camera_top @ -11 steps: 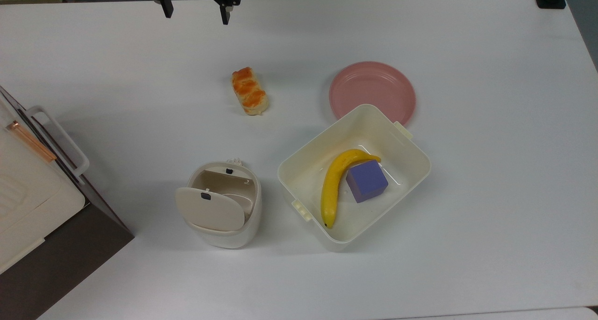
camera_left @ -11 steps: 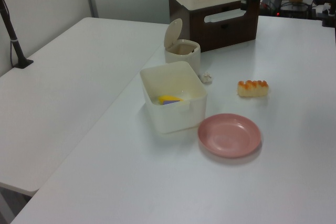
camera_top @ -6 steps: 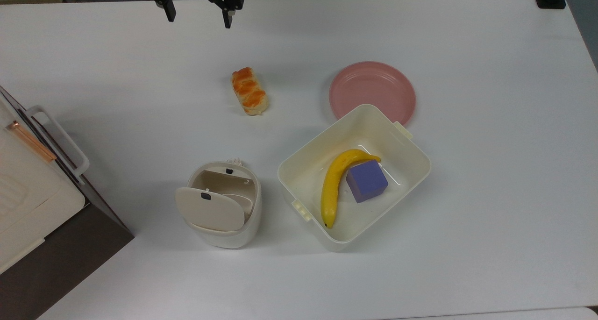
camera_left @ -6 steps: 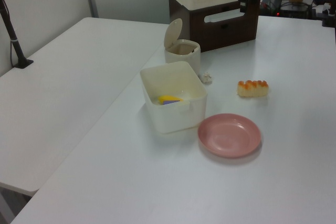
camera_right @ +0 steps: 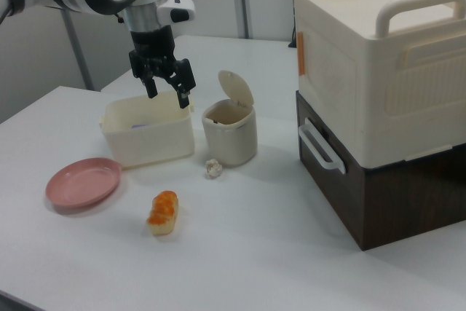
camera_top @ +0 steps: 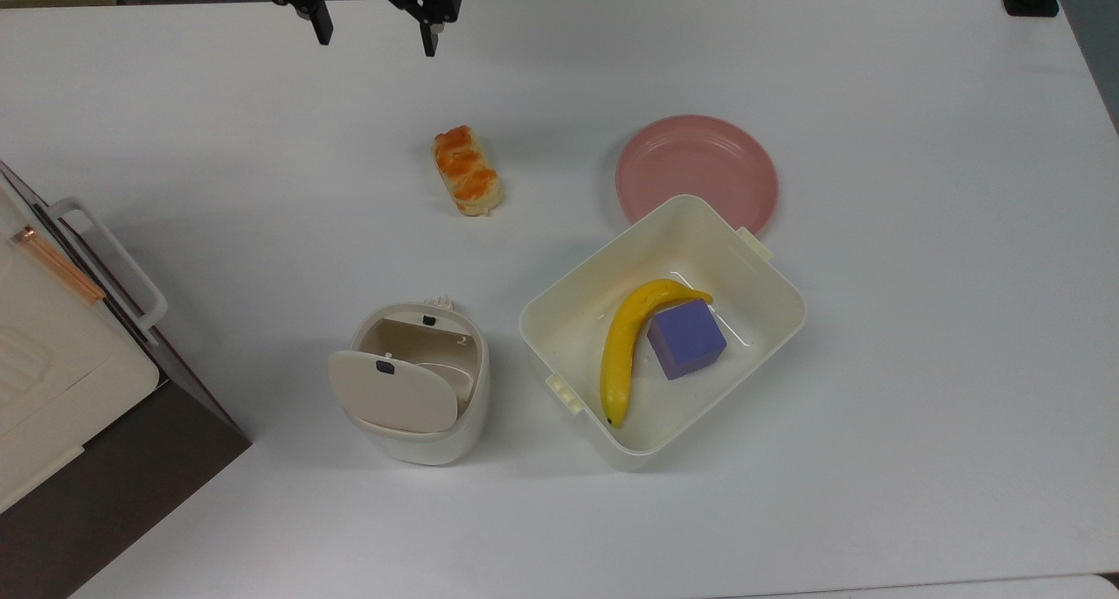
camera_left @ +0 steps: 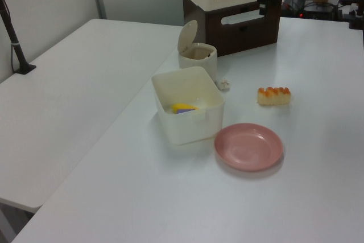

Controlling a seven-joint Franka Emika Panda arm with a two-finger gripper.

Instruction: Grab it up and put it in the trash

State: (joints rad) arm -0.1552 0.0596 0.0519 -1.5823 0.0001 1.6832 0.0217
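We have not started the pickup yet. Our gripper [camera_top: 376, 35] hangs high over the far table [camera_top: 918, 319] edge, fingers spread and empty. The paper wad [camera_right: 213, 168] lies on the table touching the foot of the trash bin [camera_right: 229, 136], whose lid is tipped open. Reaching, grasping and dropping all remain.

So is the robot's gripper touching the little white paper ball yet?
Apart. In the right view the open gripper hangs in the air above the tub, while the paper wad lies on the table beside the trash bin.
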